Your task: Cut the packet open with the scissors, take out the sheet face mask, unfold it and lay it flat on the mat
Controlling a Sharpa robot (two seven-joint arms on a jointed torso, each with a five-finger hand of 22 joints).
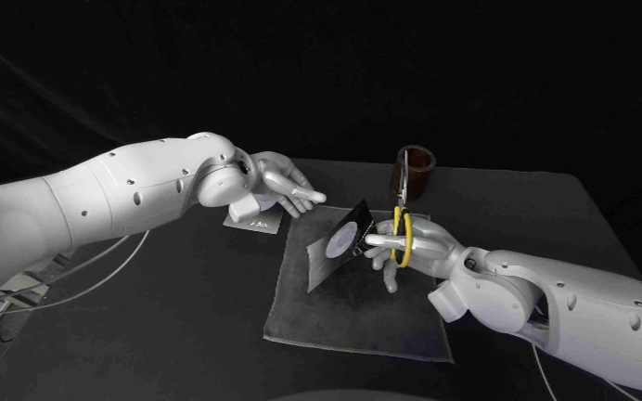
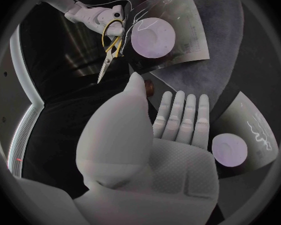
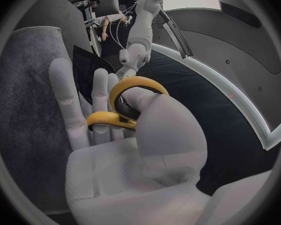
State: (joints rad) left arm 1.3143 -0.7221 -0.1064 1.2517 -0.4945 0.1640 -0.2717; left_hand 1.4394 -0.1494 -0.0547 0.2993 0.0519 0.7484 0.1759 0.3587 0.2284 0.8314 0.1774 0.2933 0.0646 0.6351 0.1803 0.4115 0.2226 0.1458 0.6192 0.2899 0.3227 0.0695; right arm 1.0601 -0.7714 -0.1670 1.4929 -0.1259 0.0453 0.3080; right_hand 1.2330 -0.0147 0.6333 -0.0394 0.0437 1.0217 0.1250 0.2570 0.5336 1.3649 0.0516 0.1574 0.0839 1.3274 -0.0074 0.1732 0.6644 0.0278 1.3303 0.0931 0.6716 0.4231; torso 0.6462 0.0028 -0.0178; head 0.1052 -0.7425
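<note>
- One dark grey fabric mat point(image 1: 354, 322) lies on the black table point(image 1: 160, 327) in front of the robot.
- Over the mat's right part, the right hand point(image 1: 421, 245) has its thumb and fingers through the loops of the yellow-handled steel scissors point(image 1: 399, 211). It grips them with the blades together, their long axis pointing away from the robot.
- Off the mat's far left corner hovers the left hand point(image 1: 275, 183), fingers straight and side by side, thumb apart, holding nothing.
- Between the two hands, the dark foil packet point(image 1: 338, 241) with a pale round print is held tilted above the mat by the right hand's fingertips.
- The blades run alongside the packet's edge, not across it. The left hand probably has to steady the packet first.
- A silvery second packet point(image 1: 254, 222) lies flat below the left hand.
- A brown cylinder point(image 1: 417, 171) stands beyond the blade tips.
</note>
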